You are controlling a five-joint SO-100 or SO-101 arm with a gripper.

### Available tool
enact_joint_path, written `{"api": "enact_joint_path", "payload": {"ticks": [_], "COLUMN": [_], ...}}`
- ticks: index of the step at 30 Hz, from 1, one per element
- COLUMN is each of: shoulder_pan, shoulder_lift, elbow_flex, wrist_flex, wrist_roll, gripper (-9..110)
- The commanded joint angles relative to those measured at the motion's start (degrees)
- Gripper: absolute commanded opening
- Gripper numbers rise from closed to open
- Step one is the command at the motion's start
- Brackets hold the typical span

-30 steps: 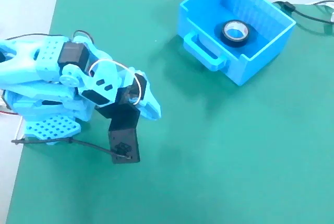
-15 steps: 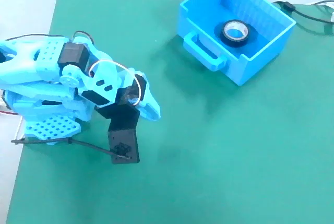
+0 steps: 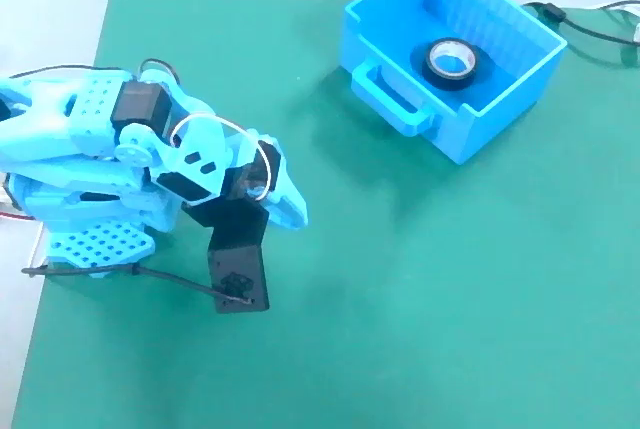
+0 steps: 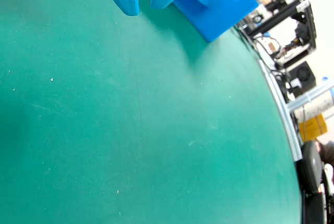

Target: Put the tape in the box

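A black roll of tape point(image 3: 451, 60) lies flat inside the blue box point(image 3: 497, 101) at the top right of the green mat in the fixed view. My blue arm is folded back at the left, and its gripper point(image 3: 291, 211) hangs low over the mat, far from the box. The wrist view shows the gripper point(image 4: 143, 3) at the top edge, its two blue fingers nearly together with nothing between them. Behind them is an outer wall of the box point(image 4: 222, 6); the tape is hidden there.
A black camera mount point(image 3: 238, 267) and a thin cable point(image 3: 120, 271) sit under the gripper. Cables point(image 3: 590, 31) run behind the box. Off the mat's far edge in the wrist view stands dark equipment point(image 4: 284, 23).
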Motion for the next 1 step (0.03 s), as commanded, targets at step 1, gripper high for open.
{"api": "enact_joint_path", "payload": {"ticks": [1], "shoulder_pan": [0.62], "shoulder_lift": [0.79], "elbow_flex": [-0.18], "wrist_flex": [0.62], "wrist_roll": [-0.7], "gripper": [0]}}
